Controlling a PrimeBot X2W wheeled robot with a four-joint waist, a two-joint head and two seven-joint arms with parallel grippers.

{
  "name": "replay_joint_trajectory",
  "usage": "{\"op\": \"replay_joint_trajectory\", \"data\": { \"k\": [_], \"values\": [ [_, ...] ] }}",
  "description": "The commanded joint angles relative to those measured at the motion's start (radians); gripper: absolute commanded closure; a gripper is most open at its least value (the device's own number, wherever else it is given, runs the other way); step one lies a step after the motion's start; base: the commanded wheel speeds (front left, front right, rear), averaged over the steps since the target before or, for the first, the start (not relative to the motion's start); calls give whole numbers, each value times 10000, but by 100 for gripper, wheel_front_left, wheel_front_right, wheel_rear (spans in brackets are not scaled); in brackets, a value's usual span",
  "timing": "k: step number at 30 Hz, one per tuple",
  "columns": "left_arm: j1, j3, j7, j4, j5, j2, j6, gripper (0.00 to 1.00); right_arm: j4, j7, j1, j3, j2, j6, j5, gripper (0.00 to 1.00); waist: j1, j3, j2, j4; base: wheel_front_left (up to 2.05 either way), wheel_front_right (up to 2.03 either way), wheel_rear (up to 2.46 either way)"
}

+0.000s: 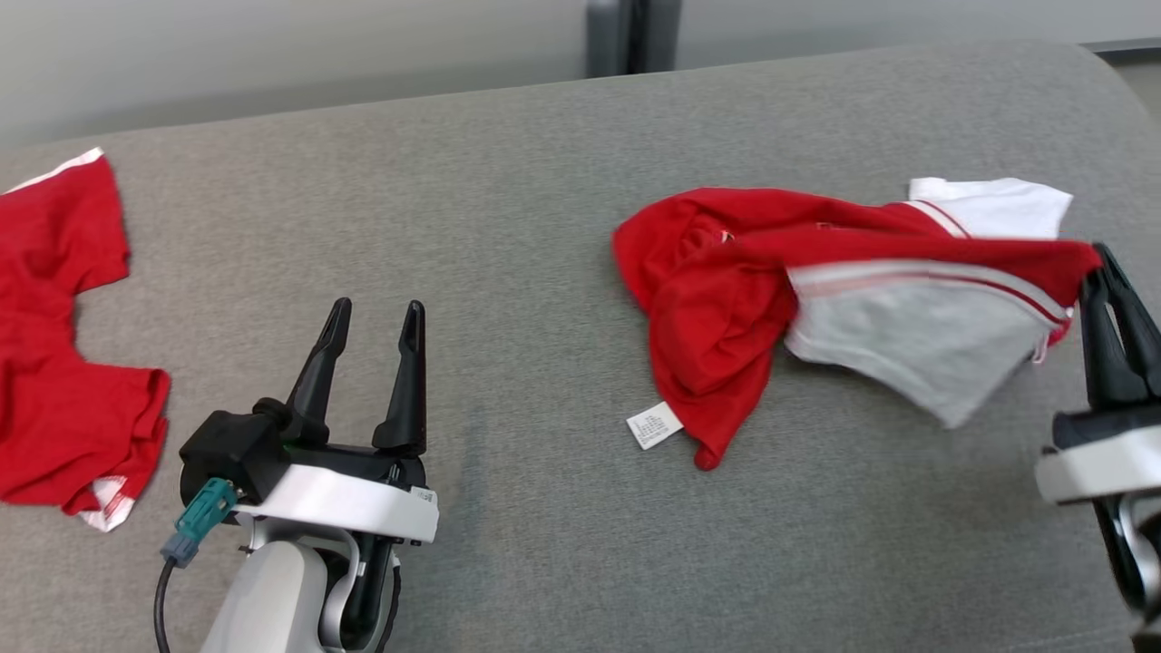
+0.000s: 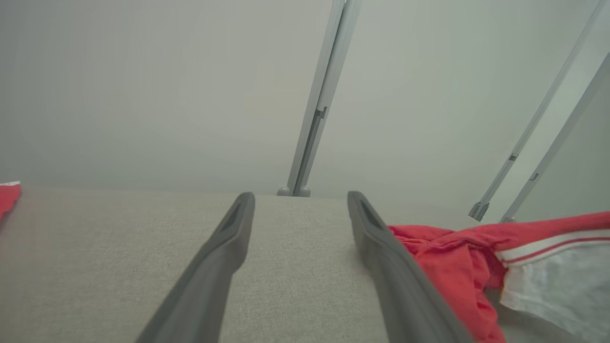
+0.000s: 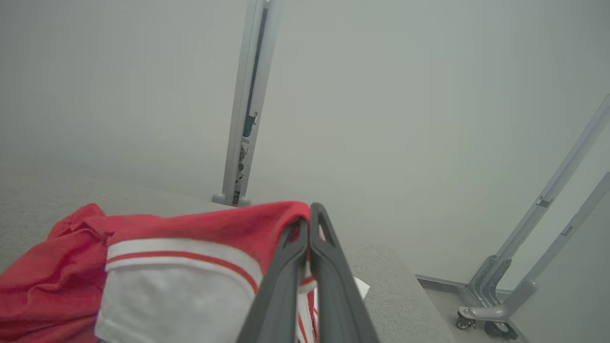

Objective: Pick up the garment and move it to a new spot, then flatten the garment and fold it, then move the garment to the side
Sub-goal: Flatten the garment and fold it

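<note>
A red and white garment [image 1: 816, 290] lies crumpled on the grey cushioned surface [image 1: 508, 227], right of centre, with a white label at its lower left. My right gripper [image 1: 1097, 268] is shut on the garment's red right edge, which is raised off the surface. In the right wrist view the fingers pinch that red hem [image 3: 281, 224] at my right gripper [image 3: 310, 216]. My left gripper [image 1: 374, 319] stands open at the lower left, holding nothing, well apart from the garment. From the left wrist, the garment [image 2: 457, 267] lies just right of my left gripper [image 2: 299, 202].
A second red garment [image 1: 63, 345] with white trim lies at the far left edge of the surface. A grey post [image 1: 632, 34] stands behind the surface's far edge. Metal frame legs on castors [image 3: 495, 305] stand on the floor off the right end.
</note>
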Motion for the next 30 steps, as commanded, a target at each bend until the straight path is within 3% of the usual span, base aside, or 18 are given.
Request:
{"op": "replay_joint_trajectory", "data": {
  "k": [1, 7, 13, 14, 15, 19, 30],
  "values": [
    [-70, 45, -38, -1, -42, 41, -40, 0, -142, 126, 262, 23, -113, -3, 152, 100, 1, -15, -1, -151, 0, 0, 0],
    [-125, -43, -38, 68, -68, 38, -47, 0, -857, 1232, 1483, -18, -798, -3, 1316, 100, 1, -19, -1, -319, 0, 0, 0],
    [-136, -48, -38, 130, -93, 41, -90, 0, -642, 2748, 2346, 222, -1380, -3, 2356, 100, 1, -81, -1, -315, 0, 0, 0],
    [-129, -78, -38, 143, -94, 38, -99, 0, -636, 2931, 2356, 235, -1514, -6, 2397, 68, 1, -100, -1, -287, 0, 0, 0],
    [-132, -110, -38, 154, -103, 38, -108, 0, -565, 3100, 2344, 213, -1551, -4, 2530, 2, 1, -115, -1, -252, 0, 0, 0],
    [-122, -131, -38, 148, -133, 39, -72, 0, -623, 3245, 2144, 19, -1550, -4, 2573, 0, 1, -172, -1, -67, 0, 0, 0],
    [104, -264, -38, 162, -182, 36, -36, 0, -1297, 2133, 1275, -937, -1041, -3, 1387, 0, 1, -303, -1, 690, 0, 0, 0]
  ]
}}
